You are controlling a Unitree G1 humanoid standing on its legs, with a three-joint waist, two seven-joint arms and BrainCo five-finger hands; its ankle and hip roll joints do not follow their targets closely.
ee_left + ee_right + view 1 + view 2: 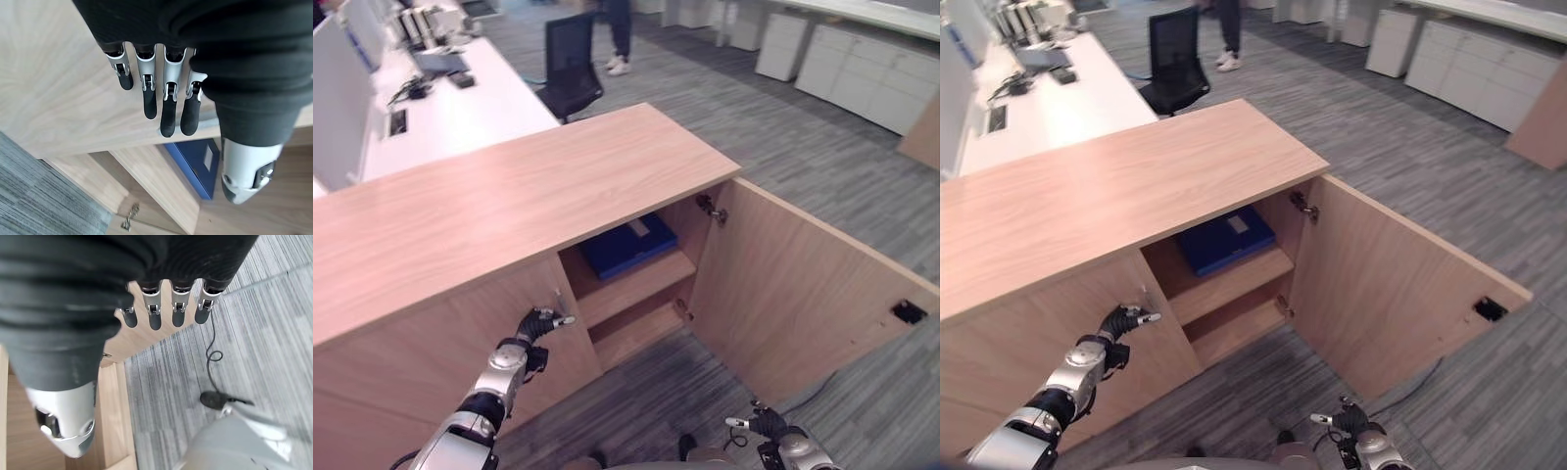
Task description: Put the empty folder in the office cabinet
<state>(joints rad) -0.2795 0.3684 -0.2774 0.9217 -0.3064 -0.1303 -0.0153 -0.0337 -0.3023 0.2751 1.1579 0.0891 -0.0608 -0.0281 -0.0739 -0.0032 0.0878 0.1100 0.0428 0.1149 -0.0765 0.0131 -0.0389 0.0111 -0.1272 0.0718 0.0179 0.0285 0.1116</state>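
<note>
A blue folder (628, 245) lies flat on the upper shelf inside the wooden office cabinet (509, 206), whose right door (803, 294) stands wide open. My left hand (536, 324) is raised in front of the cabinet's shut left door, close to that door's inner edge, fingers (168, 105) straight and holding nothing. The folder (200, 164) shows past them in the left wrist view. My right hand (766, 423) hangs low over the carpet in front of the open door, with its fingers (155, 313) straight and nothing in them.
The lower shelf (631, 333) is bare. Behind the cabinet stand a white desk (460, 108) with equipment and a black office chair (571, 59). A person's legs (619, 39) are at the far back. White cabinets (862, 69) line the far right.
</note>
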